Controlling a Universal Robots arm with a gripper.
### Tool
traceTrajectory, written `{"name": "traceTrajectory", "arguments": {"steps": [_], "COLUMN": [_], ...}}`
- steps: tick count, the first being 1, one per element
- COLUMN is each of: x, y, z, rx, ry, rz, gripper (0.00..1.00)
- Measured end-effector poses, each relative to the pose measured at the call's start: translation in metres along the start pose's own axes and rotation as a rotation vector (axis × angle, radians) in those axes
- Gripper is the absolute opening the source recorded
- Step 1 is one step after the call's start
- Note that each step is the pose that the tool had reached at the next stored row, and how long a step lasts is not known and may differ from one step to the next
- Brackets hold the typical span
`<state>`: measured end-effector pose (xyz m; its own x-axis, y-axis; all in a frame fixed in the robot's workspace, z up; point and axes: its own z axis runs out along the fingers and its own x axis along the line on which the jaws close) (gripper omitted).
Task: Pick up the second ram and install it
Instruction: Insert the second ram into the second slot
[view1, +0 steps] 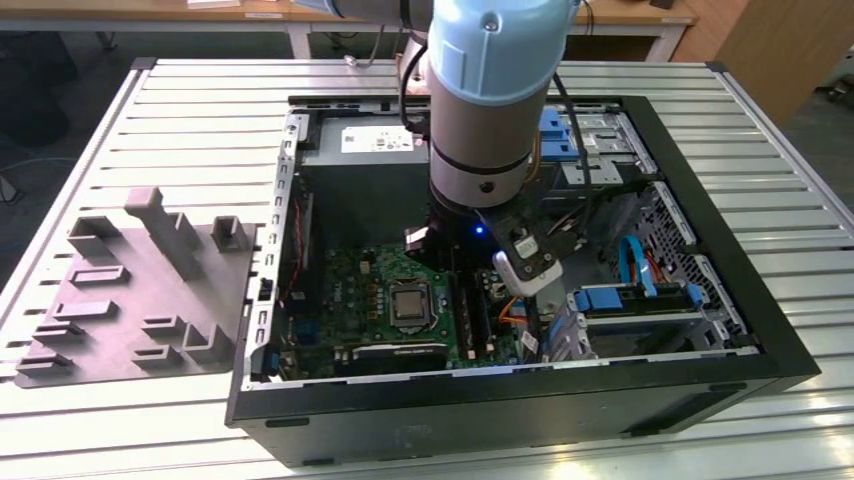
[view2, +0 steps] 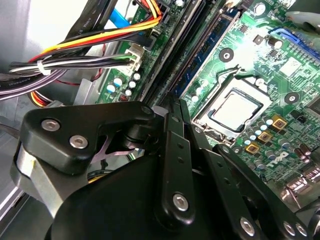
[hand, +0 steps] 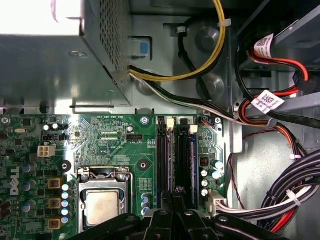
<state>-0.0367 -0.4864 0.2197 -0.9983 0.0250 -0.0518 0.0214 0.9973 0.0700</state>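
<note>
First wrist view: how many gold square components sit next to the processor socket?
3 gold square components, in one row along one side of the processor socket: one end, the middle, the other end. More could lie past the picture's edge.

Pale blue and silver cylindrical robot arm (view1: 487, 90) above a black steel computer case (view1: 534, 400). Green printed motherboard (hand: 107, 140) with a silver square processor (hand: 102, 206), gold-yellow square components (hand: 54, 202) and long black memory slots (hand: 167, 165). Yellow, red, black and white bundled cables (hand: 272, 125). Blue plastic drive brackets (view1: 614, 298). Grey moulded fixture tray (view1: 127, 300) on the ribbed silver tabletop (view1: 200, 130).
</note>
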Motion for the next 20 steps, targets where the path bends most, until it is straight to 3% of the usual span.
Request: {"name": "traceTrajectory", "arguments": {"steps": [10, 14, 20], "x": [0.0, 0.0, 0.0001], "y": [0.0, 0.0001, -0.0001], "z": [0.0001, 0.0001, 0.0014], "rx": [-0.002, -0.0118, -0.0121], "ry": [-0.0001, -0.0022, -0.0022], "rz": [0.0, 0.0, 0.0], "gripper": [0.12, 0.12, 0.12]}}
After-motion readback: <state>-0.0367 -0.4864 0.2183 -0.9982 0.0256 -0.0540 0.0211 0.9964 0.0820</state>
